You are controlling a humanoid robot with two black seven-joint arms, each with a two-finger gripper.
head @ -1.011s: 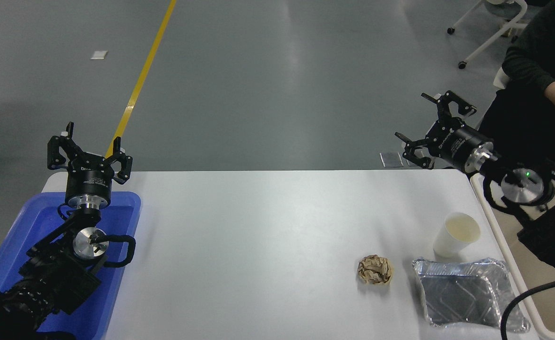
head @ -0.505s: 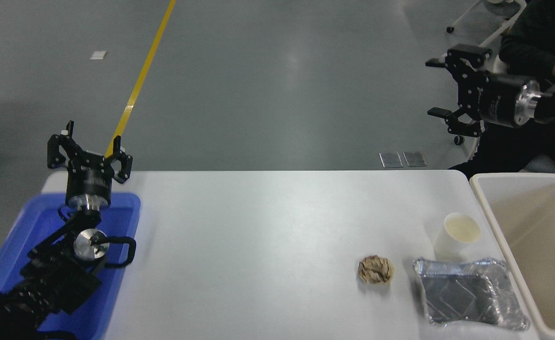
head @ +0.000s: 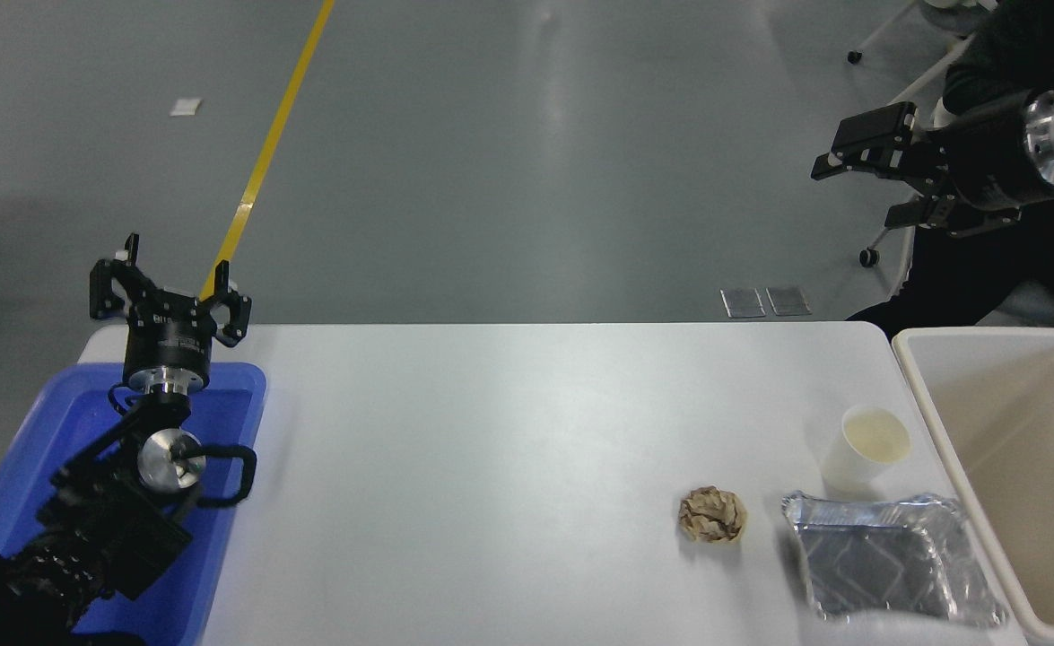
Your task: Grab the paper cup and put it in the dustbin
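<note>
The right gripper [head: 876,184] hangs high at the upper right, over the floor beyond the table's far edge, its 2 fingers spread apart and holding nothing. It points left, and its arm runs off the right edge of the picture. Behind it sits a person [head: 1020,45] in dark clothes.

Below it and well apart, the cup [head: 866,449] stands upright on the table [head: 491,467] near the right edge, mouth up, cream inside showing. The bin [head: 930,395] is just right of the cup, its thick rim running alongside it; the 2 do not touch. Just in front of the cup lies the foil tray [head: 890,561], its far rim close to the cup's base. Left of the tray, a little apart, sits the paper ball [head: 712,515].

Far across the table, the left gripper [head: 168,296] is parked at the left, fingers open and pointing away from the camera, above the far end of the blue tray [head: 230,422]. A yellow line [head: 275,148] crosses the grey floor beyond.
</note>
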